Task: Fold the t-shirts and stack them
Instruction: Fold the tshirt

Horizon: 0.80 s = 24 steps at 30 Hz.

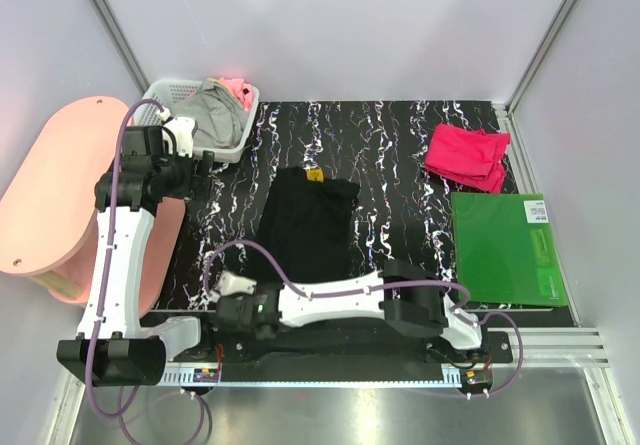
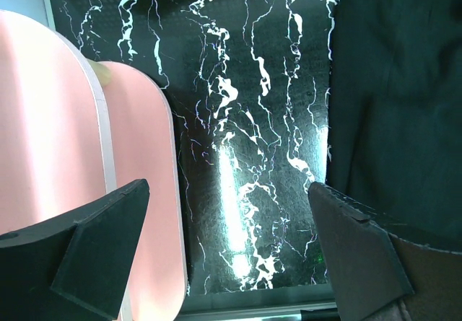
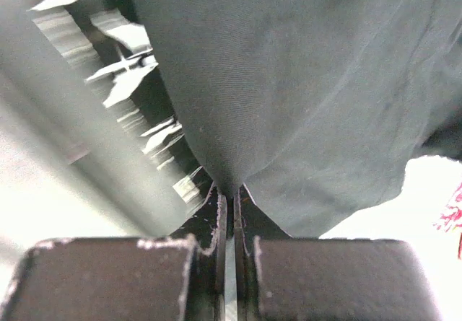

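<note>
The black t-shirt (image 1: 305,223) lies partly folded at the table's middle, with a small yellow label at its far edge; no print shows. My right gripper (image 1: 262,285) reaches across to the shirt's near left corner. In the right wrist view the right gripper (image 3: 227,191) is shut on a pinch of the black cloth (image 3: 303,68). The crimson-pink t-shirt (image 1: 467,155) lies folded at the far right. My left gripper (image 1: 205,170) is open and empty near the basket. In the left wrist view it (image 2: 227,187) hangs over bare marble, with the black shirt (image 2: 397,97) to its right.
A white lattice basket (image 1: 160,93) with grey and pink cloth stands at the far left. A flat green board (image 1: 505,248) lies at the right. A pink rounded side table (image 1: 50,195) stands left of the black marble top (image 1: 390,165) and also shows in the left wrist view (image 2: 50,133).
</note>
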Each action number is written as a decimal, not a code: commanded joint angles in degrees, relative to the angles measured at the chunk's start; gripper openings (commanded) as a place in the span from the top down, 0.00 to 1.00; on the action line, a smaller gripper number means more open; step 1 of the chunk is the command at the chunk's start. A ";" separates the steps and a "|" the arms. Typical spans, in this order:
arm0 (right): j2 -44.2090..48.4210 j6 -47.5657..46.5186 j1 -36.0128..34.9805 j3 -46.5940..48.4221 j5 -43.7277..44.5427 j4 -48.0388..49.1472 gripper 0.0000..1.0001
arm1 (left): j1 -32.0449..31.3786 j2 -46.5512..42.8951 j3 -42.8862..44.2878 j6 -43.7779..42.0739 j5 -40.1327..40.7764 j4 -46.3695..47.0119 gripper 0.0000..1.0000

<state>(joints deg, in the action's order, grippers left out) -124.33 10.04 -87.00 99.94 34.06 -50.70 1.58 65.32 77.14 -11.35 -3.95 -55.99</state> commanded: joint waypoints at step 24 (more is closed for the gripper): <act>16.49 -7.14 15.19 8.17 -8.22 1.56 1.00 | 0.35 0.07 4.33 -1.39 -1.59 -0.35 0.01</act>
<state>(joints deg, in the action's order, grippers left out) -111.59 6.87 -76.12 108.57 28.38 -55.27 1.58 65.01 78.98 -12.05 -4.36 -57.04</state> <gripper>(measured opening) 0.022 0.987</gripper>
